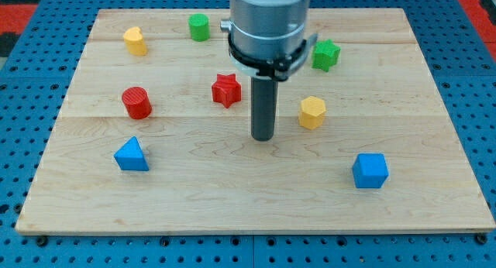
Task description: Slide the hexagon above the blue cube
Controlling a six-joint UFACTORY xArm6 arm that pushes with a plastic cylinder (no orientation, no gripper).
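A yellow hexagon (pixel 311 112) lies right of the board's middle. A blue cube (pixel 370 170) sits at the lower right, below and to the right of the hexagon. My tip (pixel 263 137) rests on the board just left of the yellow hexagon, a small gap apart, and below and to the right of a red star (pixel 226 90). The rod hangs from the grey arm head (pixel 269 24) at the view's top.
A wooden board (pixel 434 82) holds a yellow block (pixel 135 41) at upper left, a green cylinder (pixel 199 26) at the top, a green star (pixel 325 55) at upper right, a red cylinder (pixel 136 102) at left and a blue triangle (pixel 131 155) at lower left.
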